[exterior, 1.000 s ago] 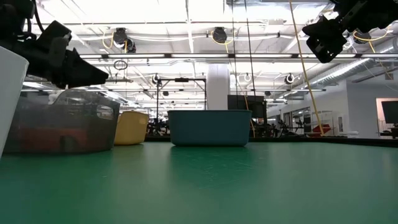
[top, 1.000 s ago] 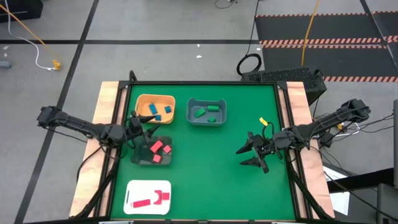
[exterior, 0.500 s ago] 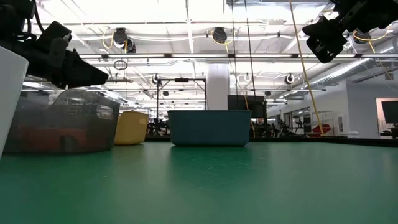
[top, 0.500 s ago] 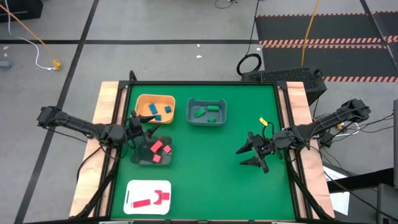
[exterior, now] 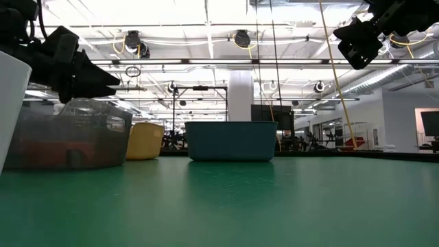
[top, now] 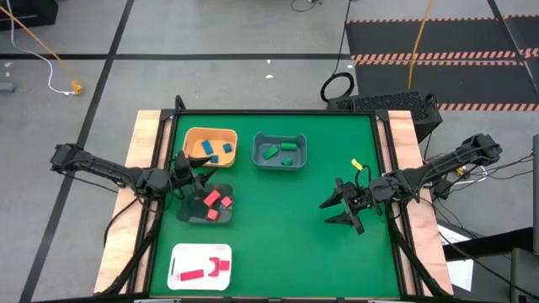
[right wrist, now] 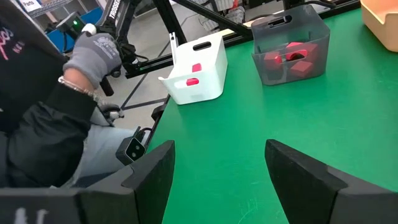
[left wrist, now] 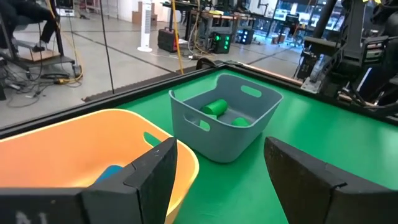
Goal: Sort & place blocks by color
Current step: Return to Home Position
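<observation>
Left gripper [top: 200, 171] fingers apart, empty, beside orange bin [top: 192, 139]; right gripper [top: 333, 212] fingers apart above desk [top: 278, 244]; blocks [top: 215, 202] binned.

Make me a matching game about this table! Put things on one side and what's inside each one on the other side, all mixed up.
Column A
1. orange bin
2. grey bin
3. dark see-through bin
4. right end effector

Column B
a. red blocks
b. nothing, it is open
c. blue blocks
d. green blocks

Pairs: 1-c, 2-d, 3-a, 4-b.

Not in the game: the left end effector, which is open near the orange and dark bins.
</observation>
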